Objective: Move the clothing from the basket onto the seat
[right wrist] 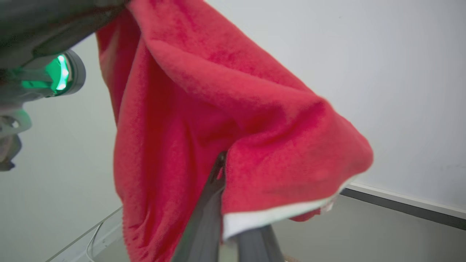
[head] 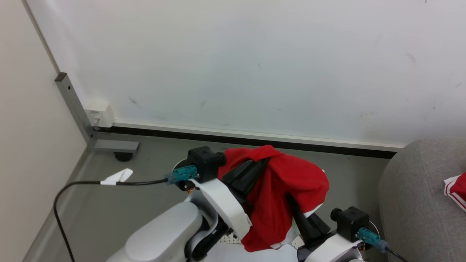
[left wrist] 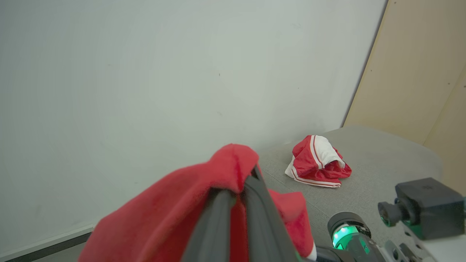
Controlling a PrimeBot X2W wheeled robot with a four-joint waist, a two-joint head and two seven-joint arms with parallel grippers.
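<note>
So the left gripper (head: 260, 163) and right gripper (head: 291, 202) are both clamping shut on the red garment (head: 284, 189), holding it mid-air over the white basket, away from the grey sofa (head: 411, 196). Looks like the carrying step. Next it's needing swinging over that sofa, then releasing.

**Red garment (head: 284, 182) aloft, second garment (left wrist: 316, 162) on sofa (left wrist: 382, 163)**

The red garment hangs bunched in the air, its folds draping down, with white trim along the lower edge. The second garment, red with a white panel and thin stripes, lies crumpled on the grey sofa near the wall.
</note>
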